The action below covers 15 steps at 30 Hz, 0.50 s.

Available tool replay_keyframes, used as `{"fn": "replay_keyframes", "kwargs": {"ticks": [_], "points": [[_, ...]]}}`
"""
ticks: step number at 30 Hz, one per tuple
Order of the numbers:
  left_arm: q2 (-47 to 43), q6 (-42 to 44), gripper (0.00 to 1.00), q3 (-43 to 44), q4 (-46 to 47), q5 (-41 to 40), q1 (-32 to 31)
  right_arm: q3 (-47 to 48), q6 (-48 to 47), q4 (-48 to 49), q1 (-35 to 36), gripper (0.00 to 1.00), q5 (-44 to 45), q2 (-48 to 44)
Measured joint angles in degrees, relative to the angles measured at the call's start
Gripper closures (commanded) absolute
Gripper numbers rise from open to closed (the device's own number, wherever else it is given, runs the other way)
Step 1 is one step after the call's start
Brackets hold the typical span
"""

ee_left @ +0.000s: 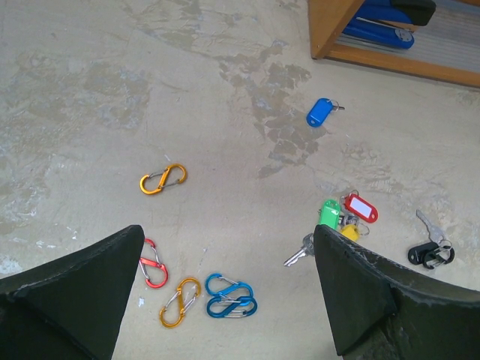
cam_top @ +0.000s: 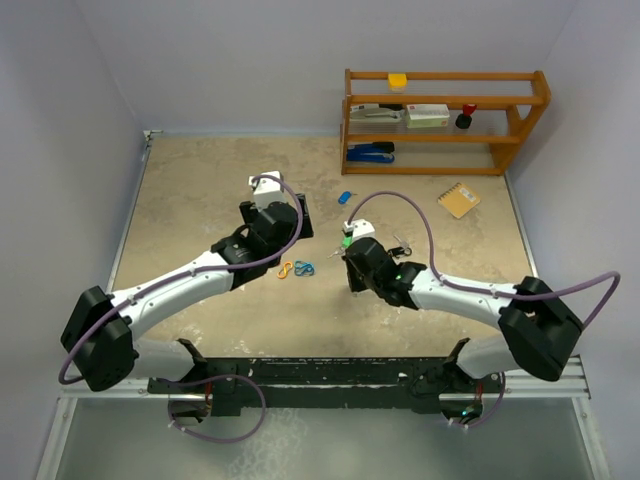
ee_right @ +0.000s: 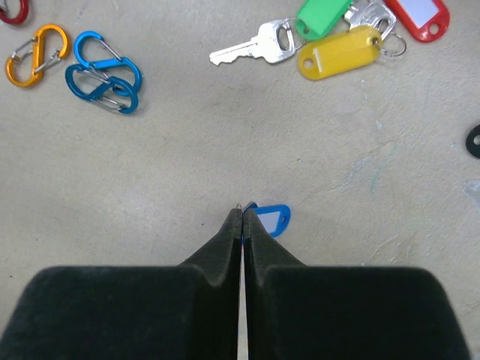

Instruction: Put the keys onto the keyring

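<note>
1. While the left gripper (ee_left: pixel 229 232) hangs spread wide above the mottled beige tabletop (ee_left: pixel 90 112) with nothing in it, the right gripper (ee_right: pixel 241 211) has its black fingers pressed tight together, tips low over the surface.
2. A small blue plastic-tagged key (ee_right: pixel 271 220) peeks out right against the right gripper's tips. From where I stand I cannot tell whether it is nipped by an edge or merely lying behind them.
3. More keys lie flat on the table. A green oblong tag (ee_right: pixel 322 16), a yellow oblong tag (ee_right: pixel 337 52) and a red oblong tag (ee_right: pixel 420 16) are bunched together, touching, with a bare silver metal key (ee_right: pixel 251 46) beside them. A black-tagged key (ee_left: pixel 424 255) sits off to one side, and a second blue-tagged key (ee_left: pixel 320 112) lies apart, nearer the wooden shelf (cam_top: pixel 445 120).
4. These keys look light, thin and rigid. The smooth plastic tags would likely slip in a poor pinch, and the metal part would swing from its little ring once lifted.
5. I would take one across the flat faces of its tag, near the middle, leaving the ring end free for threading. A corner hold could flick it away.
6. The coloured figure-eight metal clips (ee_left: pixel 231 296) nearby are not keys.
</note>
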Motion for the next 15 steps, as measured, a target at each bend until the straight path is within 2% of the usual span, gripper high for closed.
{"fn": "replay_keyframes", "kwargs": {"ticks": [7,15], "points": [[1.3,-0.1,0.10,-0.3,0.3,0.0,0.6,-0.3,-1.3,0.4,0.0,1.00,2.5,-3.0],[4.0,-1.5,0.10,-3.5,0.4,0.3,7.1,-0.3,-4.1,1.5,-1.9,1.00,4.0,-5.3]]}}
